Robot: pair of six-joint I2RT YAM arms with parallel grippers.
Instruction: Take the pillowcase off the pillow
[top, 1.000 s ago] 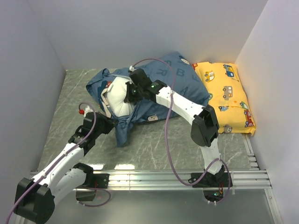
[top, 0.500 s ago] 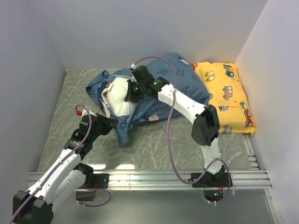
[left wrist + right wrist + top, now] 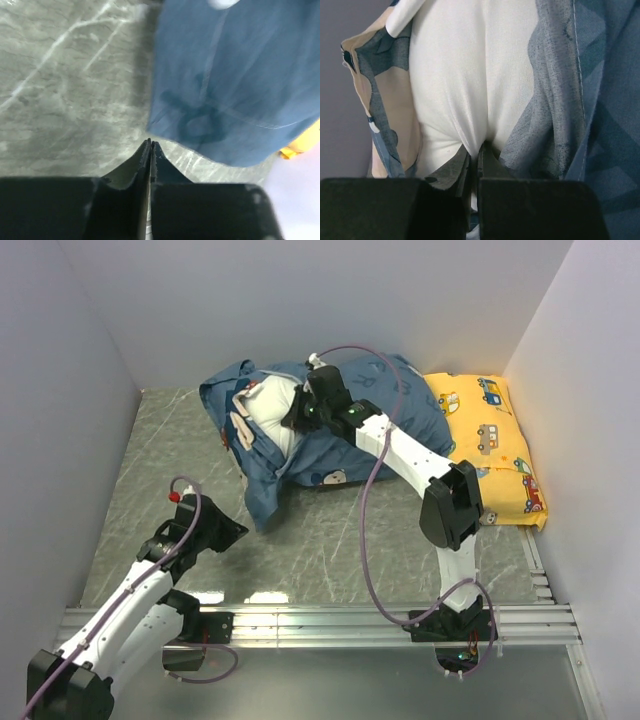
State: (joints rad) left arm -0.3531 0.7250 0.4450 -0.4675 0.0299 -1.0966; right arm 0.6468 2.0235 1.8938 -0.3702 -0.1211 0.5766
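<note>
The pillowcase (image 3: 320,455), dusty blue with pale letters and small cartoon faces, lies bunched at the far middle of the grey marbled table (image 3: 150,460), toward 12 o'clock in the overhead view. Its open mouth faces 9 o'clock, and a loose flap trails off toward 7 o'clock. The pillow (image 3: 270,415), plain white, bulges out of that mouth, with most of its body inside the case.

The right gripper (image 3: 297,418) reaches in from 4 o'clock over the top of the case. In its wrist view the right gripper (image 3: 475,150) is clenched on a pinch of the pillow (image 3: 460,75), the white cloth puckering into the fingertips, with the pillowcase (image 3: 600,100) folded back just to the right.

The left gripper (image 3: 232,530) sits at 7 o'clock of the case, near the trailing flap but apart from it. Its wrist view shows the left gripper (image 3: 151,146) pressed closed on nothing, above bare table, with the blue pillowcase (image 3: 235,75) ahead at 1 o'clock.

A yellow car-print pillow (image 3: 490,440) lies touching the case at 3 o'clock, against the right wall.
</note>
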